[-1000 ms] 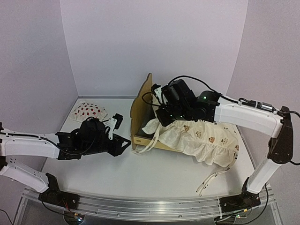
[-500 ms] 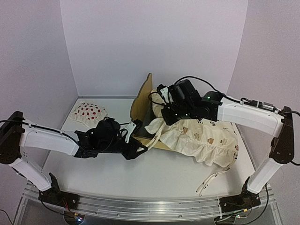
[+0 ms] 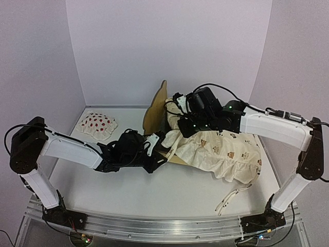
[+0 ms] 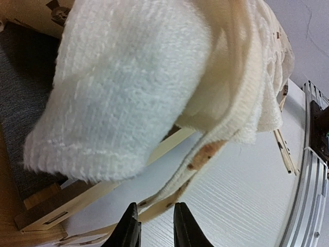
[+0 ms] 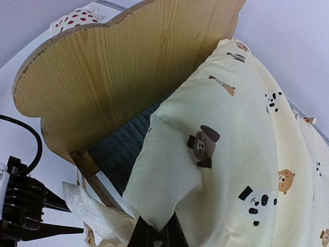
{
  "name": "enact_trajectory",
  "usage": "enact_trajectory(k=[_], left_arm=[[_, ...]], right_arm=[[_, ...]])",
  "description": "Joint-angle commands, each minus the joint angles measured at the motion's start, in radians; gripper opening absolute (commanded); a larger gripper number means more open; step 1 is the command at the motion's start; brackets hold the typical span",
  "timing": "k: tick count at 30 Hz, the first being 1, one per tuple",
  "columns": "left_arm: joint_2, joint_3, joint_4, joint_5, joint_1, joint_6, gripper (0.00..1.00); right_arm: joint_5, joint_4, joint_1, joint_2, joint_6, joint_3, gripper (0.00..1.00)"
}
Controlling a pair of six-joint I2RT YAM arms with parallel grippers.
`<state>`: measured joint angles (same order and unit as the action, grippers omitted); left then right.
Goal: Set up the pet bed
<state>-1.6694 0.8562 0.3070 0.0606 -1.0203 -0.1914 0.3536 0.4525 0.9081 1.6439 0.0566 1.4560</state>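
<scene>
- the pet bed (image 3: 154, 105): base and rails mostly hidden under the cover (image 3: 221, 149)
- left gripper (image 4: 154, 226): fingers cut off at 6 o'clock, hold on the cover's edge unclear
- right gripper (image 5: 157, 234): fingertips buried in a cover fold at 6 o'clock
- pillow (image 5: 72, 18): cropped at 11 o'clock

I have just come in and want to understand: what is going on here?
The right tool is shut on a fold of the cream animal-print fabric cover, holding it over the light plywood pet bed with scalloped headboard. The left tool is low at the bed's near corner, jaws closing at a cover strap. The cover is bunched, not spread.
</scene>
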Motion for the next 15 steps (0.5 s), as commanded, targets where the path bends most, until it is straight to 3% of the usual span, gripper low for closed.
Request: enact_trajectory(k=[1, 4, 9, 15], left_arm=[[-0.003, 0.047, 0.052, -0.085, -0.003, 0.025, 0.22], [-0.006, 0.056, 0.041, -0.109, -0.003, 0.044, 0.23], [-0.037, 0.083, 0.023, -0.089, -0.003, 0.071, 0.34], [-0.065, 0.093, 0.031, -0.025, -0.004, 0.079, 0.19]], right_arm=[[0.003, -0.028, -0.011, -0.054, 0.012, -0.009, 0.0], [0.003, -0.029, -0.011, -0.058, 0.012, -0.014, 0.0], [0.001, -0.029, -0.011, -0.062, 0.014, -0.015, 0.0], [0.003, -0.029, -0.011, -0.067, 0.014, -0.018, 0.0]])
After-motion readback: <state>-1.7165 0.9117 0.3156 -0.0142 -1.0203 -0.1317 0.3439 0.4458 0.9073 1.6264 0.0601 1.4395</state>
